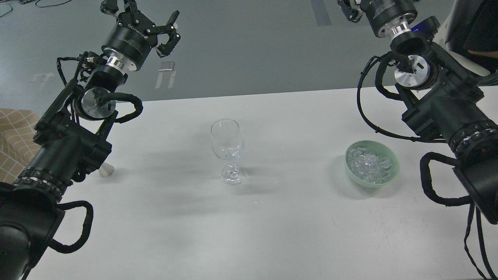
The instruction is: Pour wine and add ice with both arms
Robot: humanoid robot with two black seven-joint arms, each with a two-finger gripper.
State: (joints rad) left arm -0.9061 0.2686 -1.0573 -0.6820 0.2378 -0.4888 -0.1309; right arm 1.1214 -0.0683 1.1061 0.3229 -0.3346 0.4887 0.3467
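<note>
Here, both arms hang raised above a white table (272, 233), holding nothing.

My left gripper (146, 21) has its fingers spread apart, far left of and above the wine glass (227, 149). My right gripper (350, 6) is cut off at the top edge, so I cannot tell its state. The ice (369, 162) sits in a green bowl (352, 171) right of the glass. I see no wine. I judge the tall, light glass could tip if an arm clips it. Grey floor lies beyond.
</note>
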